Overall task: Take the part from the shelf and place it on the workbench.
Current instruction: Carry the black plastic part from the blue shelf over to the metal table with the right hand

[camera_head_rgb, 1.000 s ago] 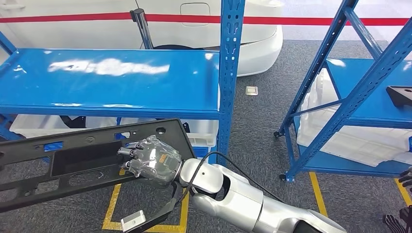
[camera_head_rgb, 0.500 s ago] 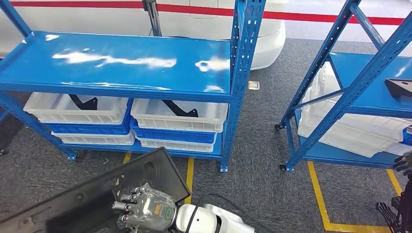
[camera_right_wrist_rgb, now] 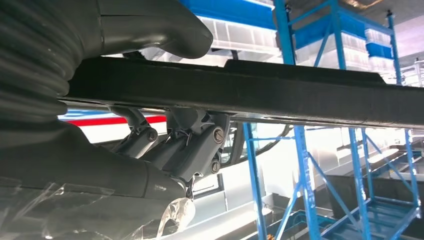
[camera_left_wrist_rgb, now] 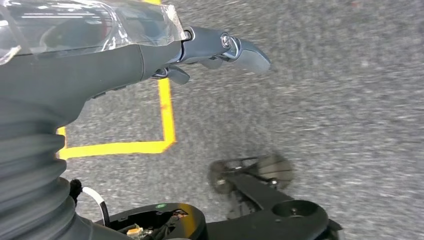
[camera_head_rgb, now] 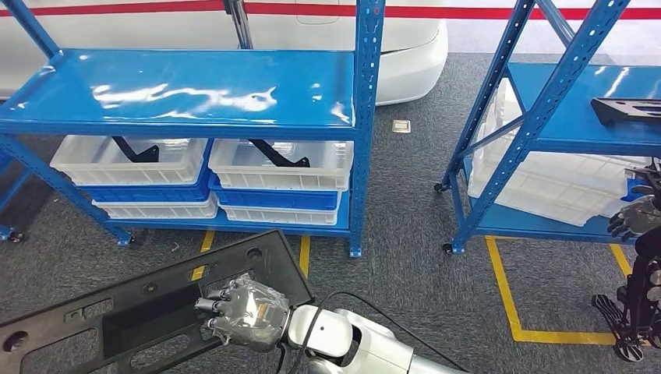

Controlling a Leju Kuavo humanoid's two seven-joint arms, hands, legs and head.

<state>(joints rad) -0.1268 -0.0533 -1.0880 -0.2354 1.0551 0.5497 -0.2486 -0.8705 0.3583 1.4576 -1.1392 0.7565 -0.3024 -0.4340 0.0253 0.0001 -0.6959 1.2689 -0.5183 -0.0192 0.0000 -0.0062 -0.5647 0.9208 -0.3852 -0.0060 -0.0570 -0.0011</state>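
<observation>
The part (camera_head_rgb: 156, 294) is a long flat black plastic panel with cut-outs, tilted across the lower left of the head view, above the grey floor. My right hand (camera_head_rgb: 245, 313), wrapped in clear film, grips its near edge. In the right wrist view the thumb lies on one face of the panel (camera_right_wrist_rgb: 280, 95) and the fingers (camera_right_wrist_rgb: 195, 145) clamp the other. My left hand (camera_left_wrist_rgb: 150, 50) hangs over the carpet with its fingers stretched out and holds nothing. The blue shelf (camera_head_rgb: 187, 125) it faces has a bare top board.
White bins (camera_head_rgb: 281, 167) holding black brackets sit on the shelf's lower level. A second blue rack (camera_head_rgb: 546, 105) at the right carries another black part (camera_head_rgb: 627, 109). Yellow floor tape (camera_head_rgb: 507, 304) and a black wheeled stand (camera_head_rgb: 627, 327) lie at the right.
The camera has pulled back from the shelf, so the lower bins and more floor show. The panel sits lower in the picture, my right hand still gripping it.
</observation>
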